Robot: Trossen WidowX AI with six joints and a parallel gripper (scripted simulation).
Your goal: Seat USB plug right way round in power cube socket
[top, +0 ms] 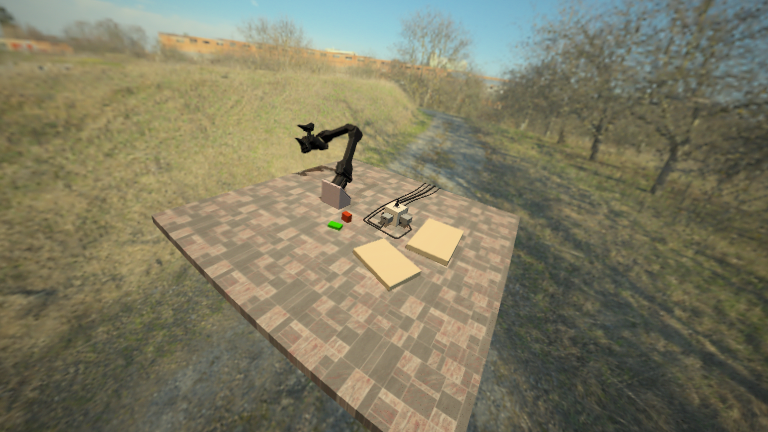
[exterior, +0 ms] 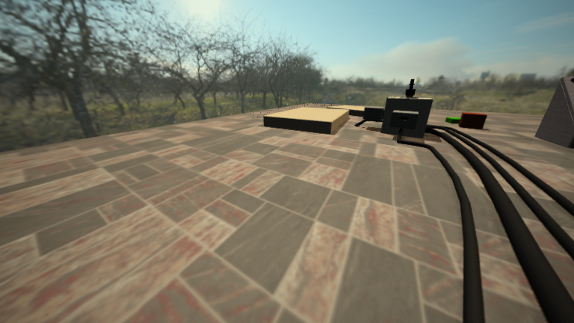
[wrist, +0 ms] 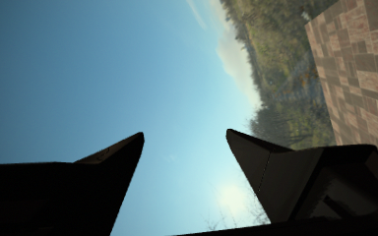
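Note:
The power cube is a pale block on the tiled table. A small dark plug stands upright from its top. Its underside and the socket are too small or hidden to tell its depth or facing. Grey plugs or adapters sit on the cube's sides, one of them facing the exterior camera. My gripper is open and empty. It is raised high in the air, far to the left of the cube in the top view, and its wrist view shows mostly sky.
Dark cables loop around the cube and run to the table's back edge. Two flat tan slabs lie near the cube. A red block, a green block and a grey-pink wedge stand near the arm.

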